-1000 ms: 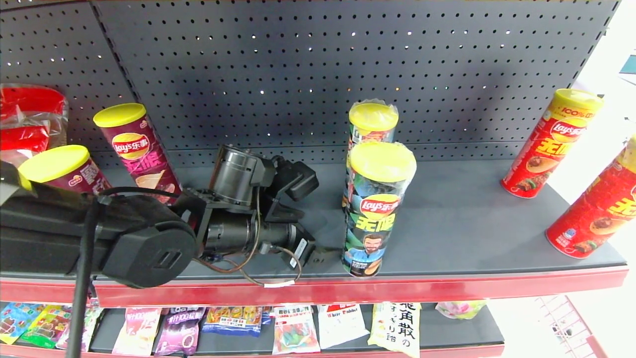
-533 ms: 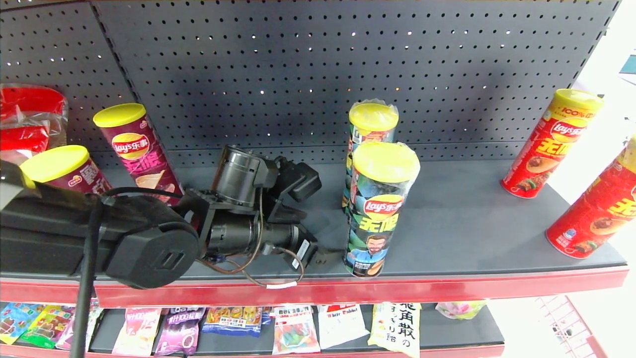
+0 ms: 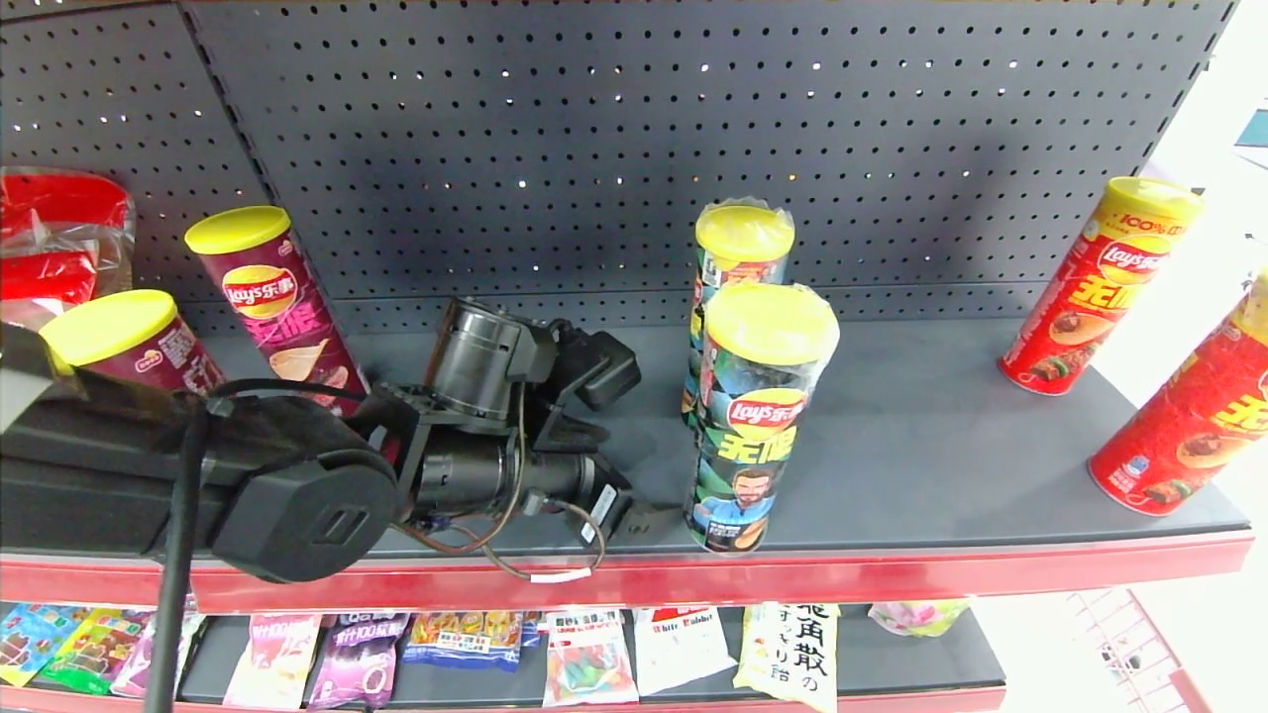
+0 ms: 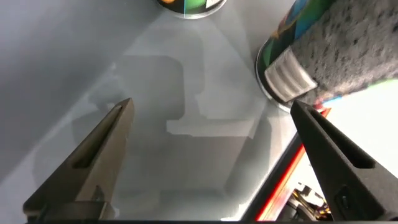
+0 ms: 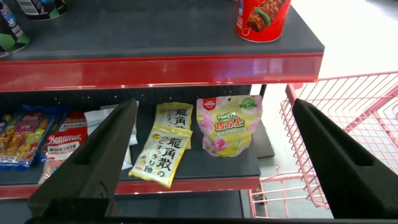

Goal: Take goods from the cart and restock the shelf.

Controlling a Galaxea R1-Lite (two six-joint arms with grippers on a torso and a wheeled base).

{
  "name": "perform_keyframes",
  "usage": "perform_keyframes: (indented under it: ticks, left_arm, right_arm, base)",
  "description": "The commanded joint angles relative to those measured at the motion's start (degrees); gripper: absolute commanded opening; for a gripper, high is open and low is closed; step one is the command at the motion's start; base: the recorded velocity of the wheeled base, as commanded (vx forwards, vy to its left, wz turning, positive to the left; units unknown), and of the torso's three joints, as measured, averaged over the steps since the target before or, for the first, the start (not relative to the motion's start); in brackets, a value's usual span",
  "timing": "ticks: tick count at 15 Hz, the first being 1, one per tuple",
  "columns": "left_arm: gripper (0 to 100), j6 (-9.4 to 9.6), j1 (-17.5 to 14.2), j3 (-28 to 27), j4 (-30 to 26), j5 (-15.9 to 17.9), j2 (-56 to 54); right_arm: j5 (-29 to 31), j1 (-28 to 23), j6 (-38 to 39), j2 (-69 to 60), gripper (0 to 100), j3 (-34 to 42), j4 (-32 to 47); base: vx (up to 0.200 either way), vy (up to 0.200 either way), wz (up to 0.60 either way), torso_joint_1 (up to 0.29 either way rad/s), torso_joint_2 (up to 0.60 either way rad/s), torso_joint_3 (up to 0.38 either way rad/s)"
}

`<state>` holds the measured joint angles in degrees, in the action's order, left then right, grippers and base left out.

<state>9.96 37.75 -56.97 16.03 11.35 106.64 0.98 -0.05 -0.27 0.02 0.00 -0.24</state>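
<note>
A green chip can [image 3: 758, 416] with a yellow lid stands upright near the front edge of the grey shelf [image 3: 921, 446]. Its base [image 4: 281, 78] shows in the left wrist view, just beyond one fingertip [image 4: 311, 127]. My left gripper [image 3: 649, 512] lies low on the shelf to the left of this can, open [image 4: 211, 106], with only bare shelf between its fingers. A second green can [image 3: 743, 248] stands right behind the first. My right gripper [image 5: 214, 106] hangs open below the shelf's red front lip [image 5: 161, 68], holding nothing.
Two purple cans [image 3: 267, 287] stand at the shelf's left, two red cans [image 3: 1100, 287] at its right. Snack bags [image 3: 684, 644] fill the lower shelf [image 5: 199, 171]. A pink wire cart [image 5: 348, 124] stands at the right. Bare shelf lies between the green and red cans.
My left arm has hardly moved. The front green can has slid slightly right.
</note>
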Motion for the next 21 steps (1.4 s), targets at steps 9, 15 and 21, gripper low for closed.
perform_keyframes:
  ticks: [9, 15, 21]
  left_arm:
    - [100, -0.56, -3.13, 18.38, -0.74, 0.08, -30.88]
    - [100, -0.64, -4.0, 35.35, -12.87, -2.82, -68.76]
    - [100, -8.91, -27.3, 27.26, -56.99, -15.92, -94.95]
  right_arm:
    - [-0.01, 0.05, 0.0, -0.02, 100, 0.0, -0.02]
    - [0.08, -0.04, 0.09, -0.02, 100, 0.0, -0.02]
    - [0.08, -0.04, 0.18, -0.02, 100, 0.0, -0.02]
  base:
    - [0.0, 0.0, 0.0, 0.0, 0.0, 0.0]
    - [0.0, 0.0, 0.0, 0.0, 0.0, 0.0]
    - [0.0, 0.0, 0.0, 0.0, 0.0, 0.0]
